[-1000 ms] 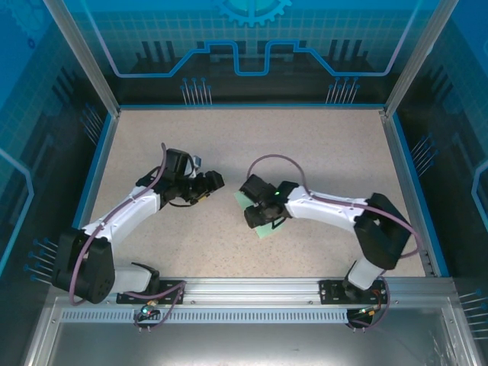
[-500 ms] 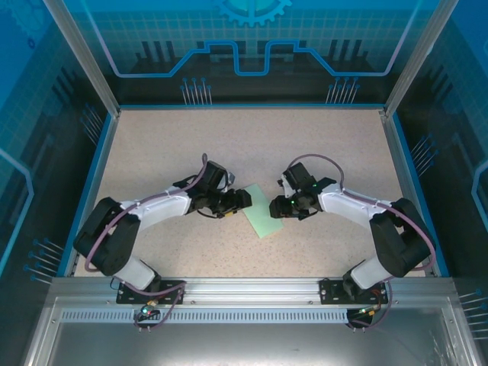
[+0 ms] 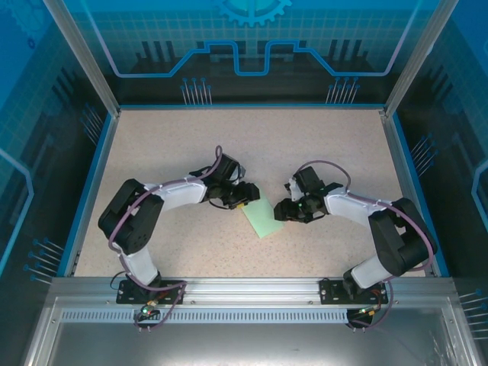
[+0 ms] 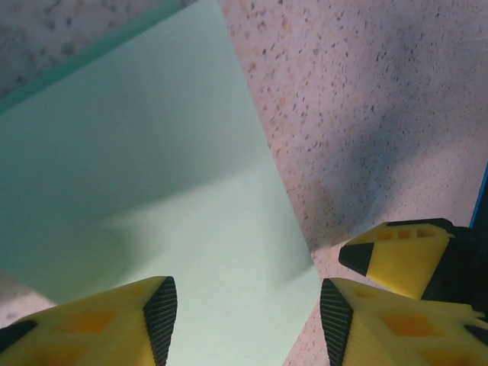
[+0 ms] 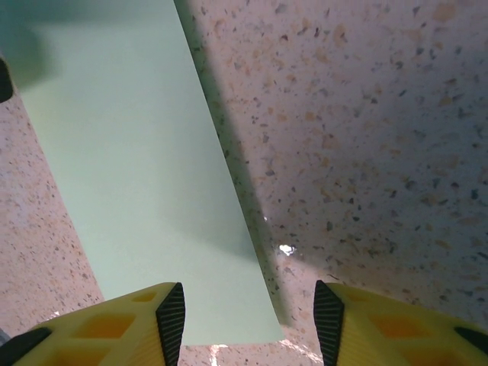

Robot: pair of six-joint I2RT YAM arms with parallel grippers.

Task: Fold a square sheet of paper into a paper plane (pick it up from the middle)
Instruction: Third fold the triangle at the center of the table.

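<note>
Pale green sheet of paper (image 3: 261, 219) flat mid-table (image 3: 229, 145), left gripper (image 3: 248, 200) jaws apart over its left end, right gripper (image 3: 280, 211) jaws apart straddling its right edge

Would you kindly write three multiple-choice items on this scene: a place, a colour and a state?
1. Where does the sheet of paper lie? A. on the table between the left gripper and the right gripper; B. in the far left corner; C. off the table.
2. What colour is the sheet? A. red; B. pale green; C. black.
3. How do the right gripper's jaws stand? A. shut on the sheet; B. shut on nothing; C. open.
1 A: the top view shows it flat between them. 2 B: both wrist views show it mint. 3 C: a gap parts its pads.
</note>
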